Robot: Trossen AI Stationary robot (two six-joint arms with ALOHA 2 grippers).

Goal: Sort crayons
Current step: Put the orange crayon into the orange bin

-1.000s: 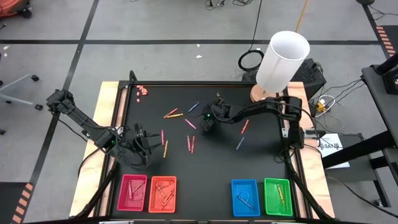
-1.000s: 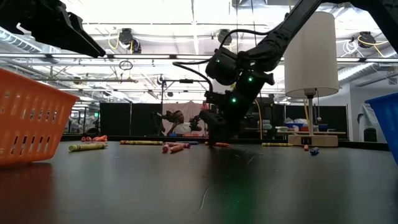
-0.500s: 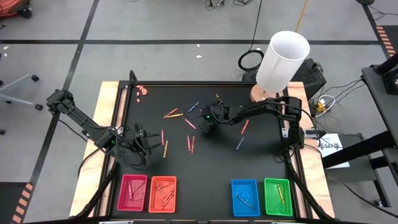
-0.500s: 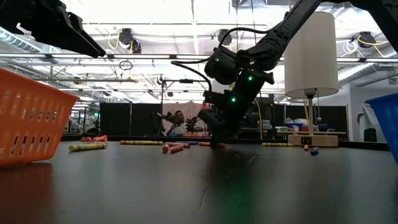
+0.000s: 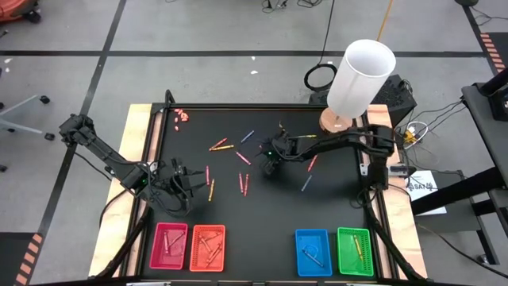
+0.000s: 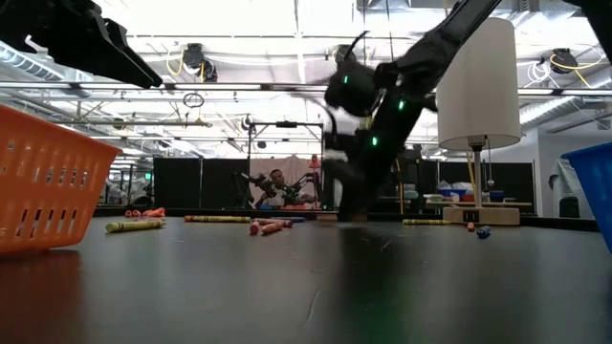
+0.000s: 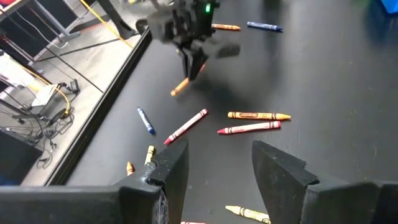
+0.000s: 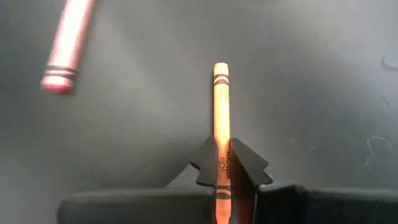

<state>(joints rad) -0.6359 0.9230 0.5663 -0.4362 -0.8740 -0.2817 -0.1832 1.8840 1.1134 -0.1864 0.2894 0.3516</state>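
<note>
Black tabletop (image 5: 333, 206) takes up the lower middle of my overhead feed, with crayons scattered across its middle. My right claw (image 8: 222, 163) sits over that scatter, its fingers pressed together on an orange crayon (image 8: 221, 118) that sticks straight out ahead of the tips; a pink crayon (image 8: 67, 46) lies on the surface off to one side of it, well apart. I see that same claw (image 5: 271, 163) from above, just beside another pink crayon (image 5: 243, 158). My left claw (image 7: 217, 168) waits near the pink tray (image 5: 169, 245) and orange tray (image 5: 207, 247), fingers spread with nothing between them; just ahead of it lie a red crayon (image 7: 249, 128) and a yellow-orange crayon (image 7: 259, 116), side by side.
</note>
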